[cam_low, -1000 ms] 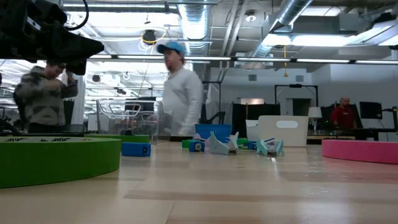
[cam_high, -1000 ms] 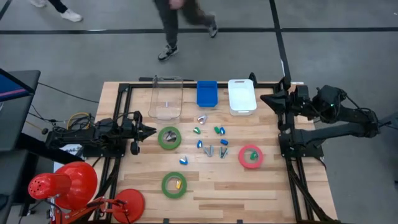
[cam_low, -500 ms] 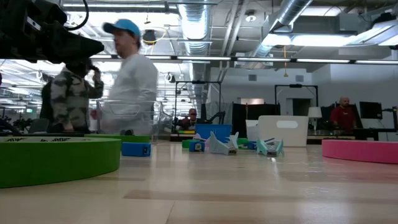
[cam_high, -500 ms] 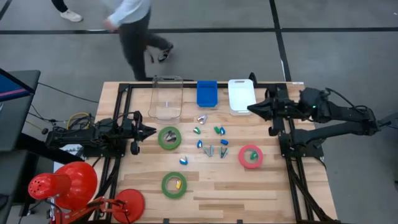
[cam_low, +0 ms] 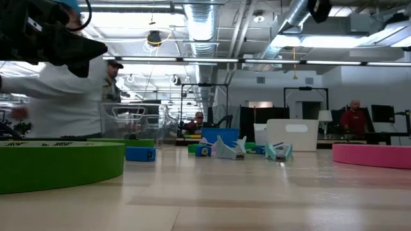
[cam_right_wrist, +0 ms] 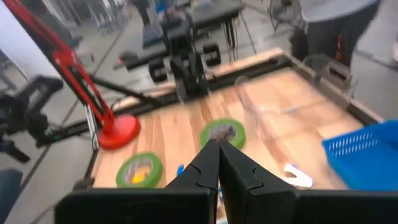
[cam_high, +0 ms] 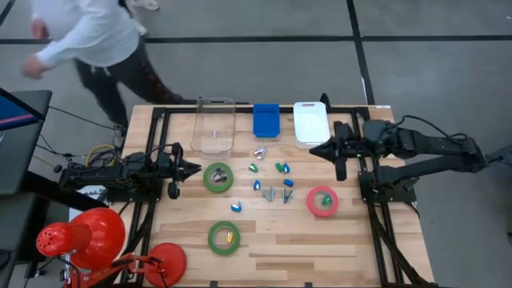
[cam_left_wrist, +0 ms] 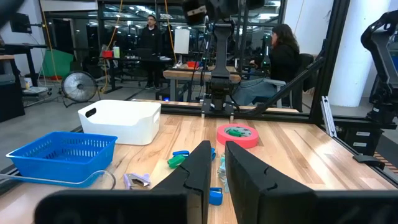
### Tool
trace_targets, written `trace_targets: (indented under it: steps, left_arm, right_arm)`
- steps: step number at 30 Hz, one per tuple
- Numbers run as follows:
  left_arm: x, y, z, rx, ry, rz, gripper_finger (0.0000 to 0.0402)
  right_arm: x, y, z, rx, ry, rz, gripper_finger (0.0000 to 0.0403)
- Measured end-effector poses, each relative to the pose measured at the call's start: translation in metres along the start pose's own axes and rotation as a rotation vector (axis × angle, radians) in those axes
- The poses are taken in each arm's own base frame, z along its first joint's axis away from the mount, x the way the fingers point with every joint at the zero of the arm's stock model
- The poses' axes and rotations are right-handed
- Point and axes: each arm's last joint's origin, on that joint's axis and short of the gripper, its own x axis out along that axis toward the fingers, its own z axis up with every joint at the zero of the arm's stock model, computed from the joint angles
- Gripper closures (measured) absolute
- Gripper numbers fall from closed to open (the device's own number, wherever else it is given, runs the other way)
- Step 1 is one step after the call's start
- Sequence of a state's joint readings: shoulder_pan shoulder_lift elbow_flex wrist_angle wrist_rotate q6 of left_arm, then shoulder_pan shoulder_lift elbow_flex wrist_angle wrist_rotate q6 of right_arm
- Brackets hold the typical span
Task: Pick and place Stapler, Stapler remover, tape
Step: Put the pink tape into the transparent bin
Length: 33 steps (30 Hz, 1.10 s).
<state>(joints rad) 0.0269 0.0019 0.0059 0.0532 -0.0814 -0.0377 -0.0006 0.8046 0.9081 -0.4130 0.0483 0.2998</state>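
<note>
The right pincer [cam_high: 314, 149] is held closed and empty above the desk [cam_high: 320, 240], just in front of the white bin [cam_high: 310, 124] and apart from the red-pink tape roll [cam_high: 322, 201]. The left pincer [cam_high: 197, 169] is nearly closed, nothing is gripped, and it is kept at the desk's left edge just beside one green tape roll [cam_high: 218, 177]. The second green tape roll [cam_high: 224, 238] is seen nearer the front edge. Small blue, green and silver items [cam_high: 270, 180] are scattered between the rolls. A person [cam_high: 88, 40] is seen beyond the desk.
</note>
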Motion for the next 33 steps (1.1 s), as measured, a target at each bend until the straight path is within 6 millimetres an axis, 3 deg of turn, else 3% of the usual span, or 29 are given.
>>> trace_targets:
  steps: [24,28,33]
  left_arm:
    - [0.000,0.000,0.000,0.000,0.000,0.000,0.0363]
    - [0.000,0.000,0.000,0.000,-0.001,0.000,0.0363]
    - [0.000,0.000,0.000,0.000,0.000,0.000,0.0363]
  right_arm:
    - [0.030,-0.007,-0.048,-0.106,0.562,0.025,0.0402]
    - [0.036,-0.008,-0.057,-0.163,0.661,0.026,0.0377]
    - [0.047,-0.008,-0.068,-0.238,0.769,0.042,0.0318]
